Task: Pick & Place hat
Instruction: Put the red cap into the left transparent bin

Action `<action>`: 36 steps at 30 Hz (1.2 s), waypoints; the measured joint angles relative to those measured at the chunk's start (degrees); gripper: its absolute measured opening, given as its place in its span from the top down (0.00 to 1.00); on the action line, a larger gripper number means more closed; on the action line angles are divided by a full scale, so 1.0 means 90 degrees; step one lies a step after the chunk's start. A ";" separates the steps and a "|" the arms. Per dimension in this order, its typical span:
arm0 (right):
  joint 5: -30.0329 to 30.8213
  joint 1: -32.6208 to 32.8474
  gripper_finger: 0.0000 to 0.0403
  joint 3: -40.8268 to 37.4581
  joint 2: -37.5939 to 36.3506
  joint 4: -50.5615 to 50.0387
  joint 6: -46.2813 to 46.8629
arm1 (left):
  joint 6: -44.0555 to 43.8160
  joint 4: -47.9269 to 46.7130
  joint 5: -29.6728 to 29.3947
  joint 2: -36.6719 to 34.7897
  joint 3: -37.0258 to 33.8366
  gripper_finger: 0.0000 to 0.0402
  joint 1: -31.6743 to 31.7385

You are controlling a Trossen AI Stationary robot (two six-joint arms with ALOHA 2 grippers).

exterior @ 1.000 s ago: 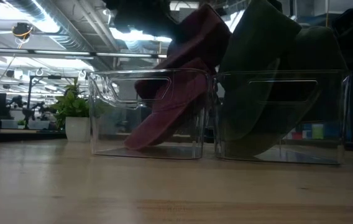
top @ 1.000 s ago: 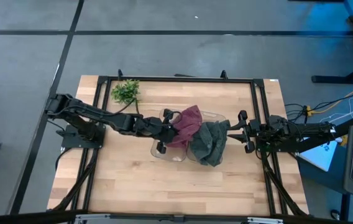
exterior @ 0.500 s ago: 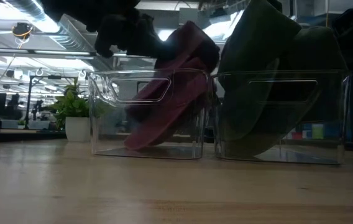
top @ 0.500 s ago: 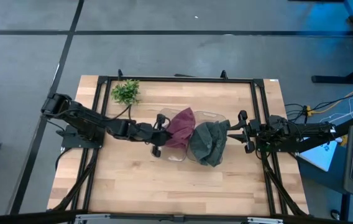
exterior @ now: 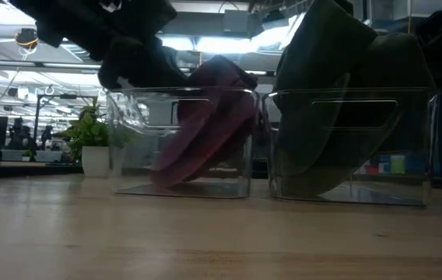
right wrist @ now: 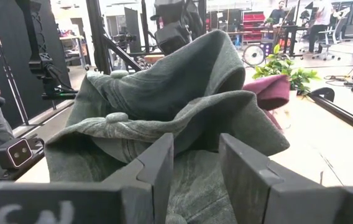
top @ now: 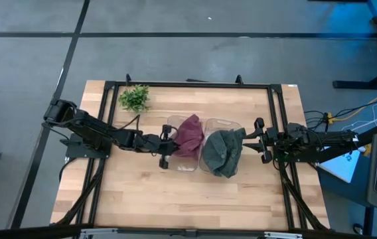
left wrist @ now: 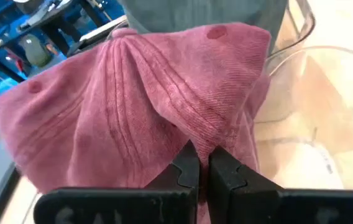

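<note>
The left hand (top: pixel 164 144) sits at the near wall of the left clear bin (top: pixel 172 164), its fingers pinched tight on a fold of the pink hat (top: pixel 188 135). In the left wrist view the two fingertips (left wrist: pixel 187 169) meet with cloth squeezed between them. The hat lies mostly inside this bin, leaning against the wall shared with the right clear bin (top: pixel 210 123), part of it standing above the rim.

The right hand (top: pixel 251 137) waits at the far side of the right bin, fingers partly open, just beside the grey hat (top: pixel 223 151) that fills that bin and hangs over its edge.

The placing looks nearly done. To finish it well, the left hand should lower the pinched fold below the rim before letting go, so the cloth drops in and does not drape over the wall. Then it should spread its fingers fully and draw back level, away from the bin, so as not to snag the fabric or drag the light bin across the worktop (top: pixel 135 199)
</note>
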 joint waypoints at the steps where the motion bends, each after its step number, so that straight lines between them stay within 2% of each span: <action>1: 0.0000 0.0000 0.67 0.0001 0.0001 0.0002 0.0002 | -0.0073 0.0061 0.0051 -0.0004 -0.0064 0.99 -0.0016; 13: 0.0000 0.0000 0.67 0.0000 0.0000 0.0002 0.0002 | -0.0496 0.0141 0.1099 -0.0002 -0.0642 0.96 -0.0088; 19: 0.0000 0.0000 0.67 0.0000 0.0000 0.0001 0.0001 | -0.0498 0.0137 0.1157 -0.0003 -0.0689 0.93 -0.0090; 27: -0.0001 0.0000 0.67 0.0000 0.0000 0.0002 0.0001 | -0.0207 0.0091 0.1434 -0.0066 -0.0694 0.77 -0.0090; 32: 0.0000 0.0000 0.67 0.0000 -0.0001 0.0001 0.0000 | 0.0047 0.0033 0.1035 -0.0357 -0.0704 0.65 -0.0095; 36: 0.0000 0.0000 0.67 0.0000 0.0000 0.0001 0.0002 | 0.0054 -0.0054 0.0815 -0.0880 -0.0702 0.58 -0.0093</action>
